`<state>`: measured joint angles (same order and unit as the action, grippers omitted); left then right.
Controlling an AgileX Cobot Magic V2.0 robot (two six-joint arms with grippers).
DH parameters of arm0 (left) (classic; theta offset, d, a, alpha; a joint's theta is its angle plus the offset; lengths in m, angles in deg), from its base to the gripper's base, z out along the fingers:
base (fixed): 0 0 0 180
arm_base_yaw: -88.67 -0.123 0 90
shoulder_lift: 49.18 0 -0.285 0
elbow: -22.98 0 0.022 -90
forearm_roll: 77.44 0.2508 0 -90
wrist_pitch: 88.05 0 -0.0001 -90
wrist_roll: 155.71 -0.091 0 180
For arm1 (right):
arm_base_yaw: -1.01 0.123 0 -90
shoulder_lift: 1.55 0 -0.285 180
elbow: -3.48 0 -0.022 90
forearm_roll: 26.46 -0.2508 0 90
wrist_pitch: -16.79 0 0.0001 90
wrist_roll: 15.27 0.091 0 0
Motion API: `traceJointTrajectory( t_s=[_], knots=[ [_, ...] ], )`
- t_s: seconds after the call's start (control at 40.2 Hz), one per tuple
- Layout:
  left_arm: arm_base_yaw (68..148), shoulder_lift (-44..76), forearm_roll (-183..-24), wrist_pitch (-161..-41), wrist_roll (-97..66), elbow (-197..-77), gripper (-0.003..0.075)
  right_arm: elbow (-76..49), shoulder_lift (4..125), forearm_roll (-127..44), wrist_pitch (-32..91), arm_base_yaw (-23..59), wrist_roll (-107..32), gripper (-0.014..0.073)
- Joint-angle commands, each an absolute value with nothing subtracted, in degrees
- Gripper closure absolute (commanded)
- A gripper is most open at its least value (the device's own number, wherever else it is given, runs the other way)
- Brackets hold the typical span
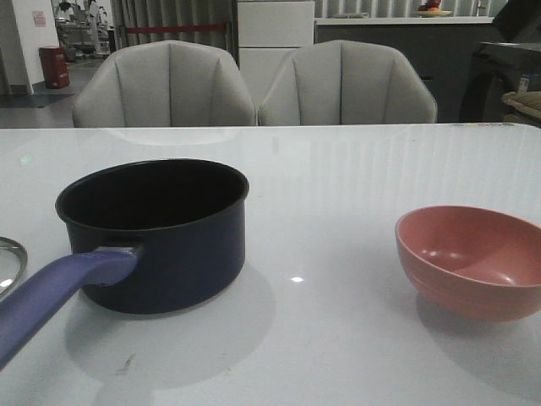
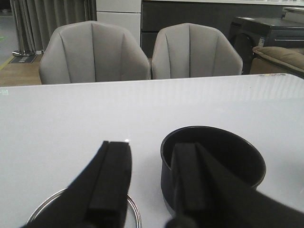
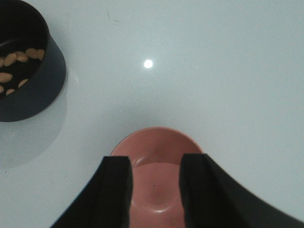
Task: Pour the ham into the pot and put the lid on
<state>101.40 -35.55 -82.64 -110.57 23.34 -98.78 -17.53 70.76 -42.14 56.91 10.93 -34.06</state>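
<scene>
- On the glossy white desk (image 1: 338,194), the pot (image 1: 156,233) stands left of centre: a round, dark navy saucepan with a straight purplish-blue handle (image 1: 59,288) running toward the near left edge.
- A smooth, round pink bowl (image 1: 472,258) sits well apart from it on the right, with nothing visible inside.
- At the far left edge of the front view, only a curved sliver of the lid (image 1: 10,262) shows; its steel rim lies flat on the desk.
- Seen from the left wrist, the left end effector (image 2: 149,185) is released, its dark fingers spread, with the lid's rim near one finger and the pot just beyond the other.
- Seen from the right wrist, the right end effector (image 3: 154,190) is released above the pink bowl.
- Only the right wrist view looks into the pot, where the ham (image 3: 16,59) lies as small orange bits on the dark bottom.
</scene>
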Motion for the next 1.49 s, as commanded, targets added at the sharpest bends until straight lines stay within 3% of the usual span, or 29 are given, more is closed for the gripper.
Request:
traceJointTrajectory(
  t_s=[0.0, 0.473, 0.547, 0.672, 0.946, 1.07, 1.244, 1.468],
  knots=[
    [101.8, -34.8, -83.3, -106.0, 23.4, -100.4, 0.0439, -21.3, 63.5, -43.1, 48.2, 11.6, -34.5, 0.0237],
    [101.8, -34.8, -83.3, -105.9, 23.4, -100.4, 0.0439, -50.1, 29.7, -44.8, 22.6, 15.9, -34.3, 0.024],
    [101.8, -34.8, -83.3, -105.9, 23.4, -100.4, 0.0439, -53.6, 26.2, -46.3, 21.1, 16.4, -34.3, 0.029],
    [101.8, -34.8, -83.3, -106.1, 23.4, -100.4, 0.0439, -57.5, 21.9, -47.8, 20.0, 16.4, -34.3, 0.0461],
    [101.8, -34.8, -83.3, -107.4, 23.5, -99.6, 0.0429, -58.3, 21.0, -48.3, 20.4, 16.4, -34.3, 0.0454],
    [101.8, -34.7, -82.1, -109.2, 23.5, -99.6, 0.0339, -58.3, 21.0, -48.3, 20.4, 16.4, -34.3, 0.0454],
    [101.8, -32.5, -81.1, -112.0, 24.3, -101.6, 0.0118, -58.3, 21.0, -48.3, 20.4, 16.4, -34.3, 0.0454],
    [99.1, -21.3, -78.3, -115.7, 33.7, -107.2, 0.0073, -58.3, 21.0, -48.3, 20.4, 16.4, -34.3, 0.0454]
  ],
)
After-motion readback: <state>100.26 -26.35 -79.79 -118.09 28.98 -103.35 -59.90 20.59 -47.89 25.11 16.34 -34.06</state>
